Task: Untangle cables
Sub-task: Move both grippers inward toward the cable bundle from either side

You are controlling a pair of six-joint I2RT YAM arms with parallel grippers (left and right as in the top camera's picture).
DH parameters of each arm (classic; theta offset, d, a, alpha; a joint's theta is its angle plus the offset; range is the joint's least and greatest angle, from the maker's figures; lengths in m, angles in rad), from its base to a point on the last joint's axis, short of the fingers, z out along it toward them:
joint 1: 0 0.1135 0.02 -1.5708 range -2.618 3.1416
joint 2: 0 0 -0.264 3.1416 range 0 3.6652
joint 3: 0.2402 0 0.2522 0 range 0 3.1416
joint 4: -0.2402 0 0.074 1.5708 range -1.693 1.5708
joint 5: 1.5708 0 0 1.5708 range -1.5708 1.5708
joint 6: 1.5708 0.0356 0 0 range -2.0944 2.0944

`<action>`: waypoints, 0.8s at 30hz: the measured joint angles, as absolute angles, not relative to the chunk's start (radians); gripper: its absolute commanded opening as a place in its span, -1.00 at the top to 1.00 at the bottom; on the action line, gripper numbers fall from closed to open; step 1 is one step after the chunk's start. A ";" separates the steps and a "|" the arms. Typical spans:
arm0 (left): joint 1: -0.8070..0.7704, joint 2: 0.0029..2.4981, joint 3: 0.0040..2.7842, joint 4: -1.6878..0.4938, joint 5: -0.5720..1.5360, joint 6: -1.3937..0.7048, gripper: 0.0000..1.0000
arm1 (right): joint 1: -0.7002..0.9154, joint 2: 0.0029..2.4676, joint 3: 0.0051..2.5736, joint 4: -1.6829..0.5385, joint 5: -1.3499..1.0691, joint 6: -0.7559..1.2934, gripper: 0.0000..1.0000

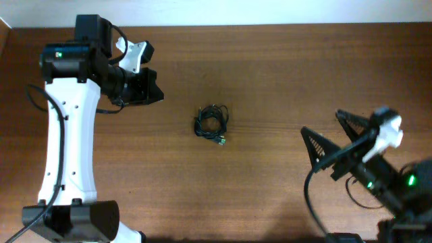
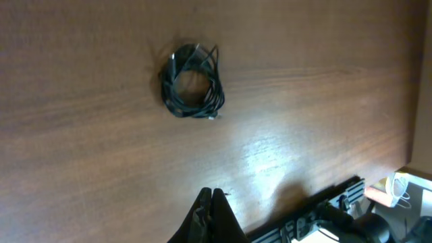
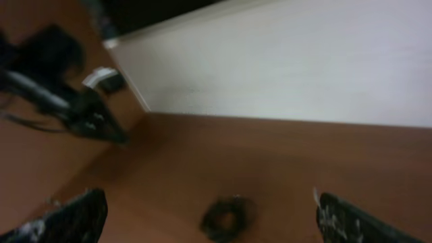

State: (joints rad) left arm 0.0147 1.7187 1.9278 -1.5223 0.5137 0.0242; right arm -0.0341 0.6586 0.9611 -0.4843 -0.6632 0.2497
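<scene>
The cables (image 1: 212, 123) lie coiled at the middle of the desk (image 1: 283, 61). They look light, limp and snag-prone, so an outer loop is probably the best hold. Left pincer (image 2: 211, 201) is together and empty, right pincer (image 1: 320, 121) apart.

Brown wooden table (image 1: 270, 67), white wall (image 3: 304, 61)

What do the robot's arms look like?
The left arm is long and white with black joints; the right arm shows a white cap on black. Both have pointy black fingers, black cords and tiny green lights.
</scene>
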 measured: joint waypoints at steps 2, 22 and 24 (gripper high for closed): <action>0.015 1.718 1.874 -1.510 0.506 0.020 1.00 | -0.034 0.774 1.051 -0.594 -0.744 0.245 -0.97; 0.015 1.723 1.275 -0.913 0.492 -0.112 1.00 | 0.070 1.447 1.081 -0.770 -0.901 0.255 0.24; 0.012 1.723 1.273 -0.889 0.492 -0.134 1.00 | 0.117 1.448 1.081 -0.757 -0.830 0.255 0.10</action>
